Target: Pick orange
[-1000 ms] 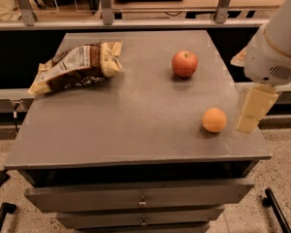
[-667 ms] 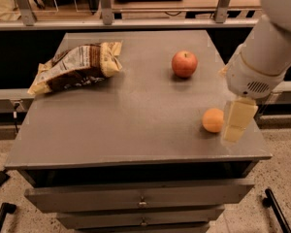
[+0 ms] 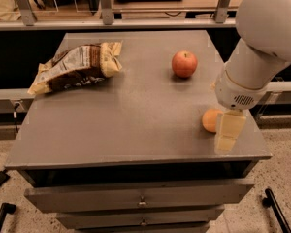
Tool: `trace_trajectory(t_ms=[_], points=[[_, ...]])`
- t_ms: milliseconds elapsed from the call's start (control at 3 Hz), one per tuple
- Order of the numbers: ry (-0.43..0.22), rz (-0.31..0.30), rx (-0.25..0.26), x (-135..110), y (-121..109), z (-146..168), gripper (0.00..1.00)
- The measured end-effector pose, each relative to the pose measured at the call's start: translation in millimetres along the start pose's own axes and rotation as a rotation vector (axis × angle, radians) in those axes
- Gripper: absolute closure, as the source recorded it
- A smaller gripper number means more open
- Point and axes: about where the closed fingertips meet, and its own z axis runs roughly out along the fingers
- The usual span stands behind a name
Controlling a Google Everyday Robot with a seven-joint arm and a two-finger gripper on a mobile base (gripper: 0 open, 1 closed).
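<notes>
The orange [image 3: 210,120], small, round and pale orange, sits on the grey table top [image 3: 136,106] near its front right corner. My gripper [image 3: 229,131] hangs from the white arm right beside it on the right and covers part of the fruit's right side. The gripper's pale fingers point down toward the table. A red apple [image 3: 184,64] lies farther back on the table, apart from the orange.
A brown and cream snack bag [image 3: 77,68] lies at the back left of the table. Drawers [image 3: 140,200] sit under the top. A railing and shelf run behind the table. The table's front edge is close to the gripper.
The arm has moved down, lowering the gripper to just beside the orange, now partly covering it. The orange, apple and bag have not moved.
</notes>
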Motion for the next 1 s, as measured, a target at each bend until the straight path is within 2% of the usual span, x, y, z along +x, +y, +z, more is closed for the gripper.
trace_trajectory(t_ms=[333, 1000], points=[[0.0, -0.001, 0.0, -0.3, 0.2, 0.2, 0.13], [0.001, -0.003, 0.001, -0.8, 0.8, 0.7, 0.6]])
